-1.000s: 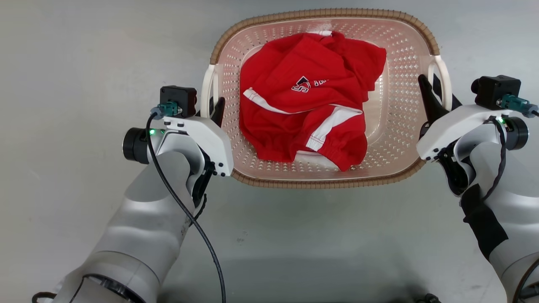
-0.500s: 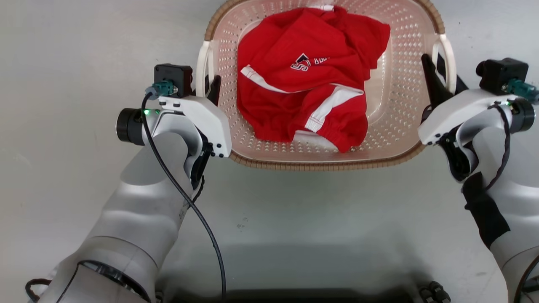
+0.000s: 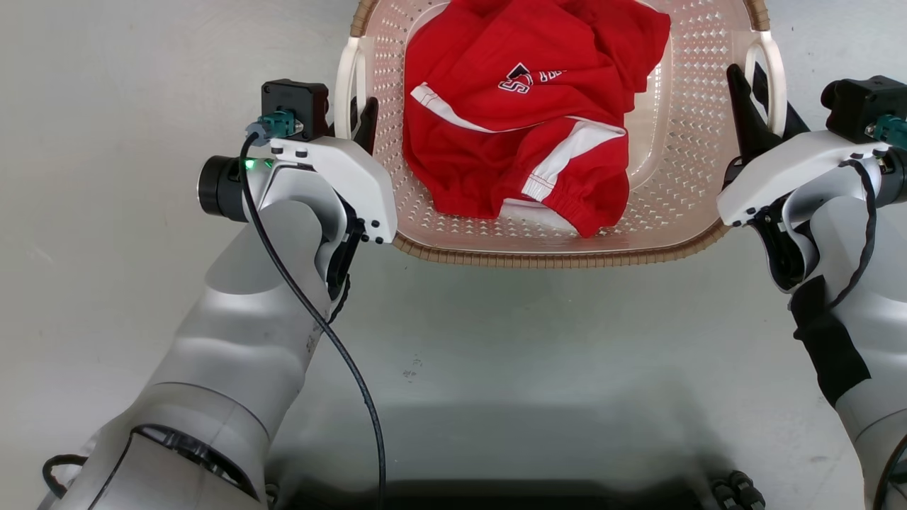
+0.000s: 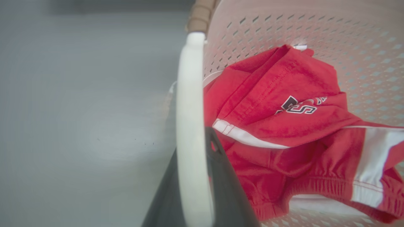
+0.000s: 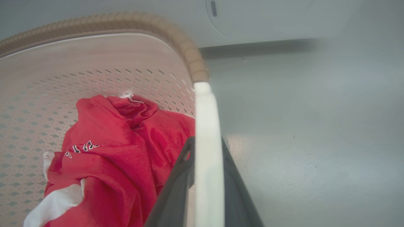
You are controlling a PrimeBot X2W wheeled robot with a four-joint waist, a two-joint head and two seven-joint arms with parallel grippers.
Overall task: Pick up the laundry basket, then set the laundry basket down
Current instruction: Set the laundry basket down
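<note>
A rounded-rectangular, pale pink-beige, perforated plastic laundry basket (image 3: 680, 163) with a brown woven-look rim is seen at the top centre of the head view, over a smooth pale grey floor (image 3: 106, 283); its far end is cut off by the upper edge, and whether it rests on the floor or is held clear of it cannot be told. A crumpled red fabric garment (image 3: 510, 120) with white stripes and a dark-and-white emblem is heaped inside the basket. The left gripper (image 3: 354, 117) is set at the basket's left side, and in the left wrist view its two dark fingers are closed against either side of the white plastic left handle (image 4: 189, 110). The right gripper (image 3: 752, 88) is placed likewise at the opposite side, its fingers pressed on both faces of the white right handle (image 5: 205, 142), which meets the brown rim just above. A thin black cable (image 3: 312, 326) is draped along the pale left forearm. Beyond the basket, in the right wrist view, a pale grey panel (image 5: 268, 19) with a small dark slot is seen.
</note>
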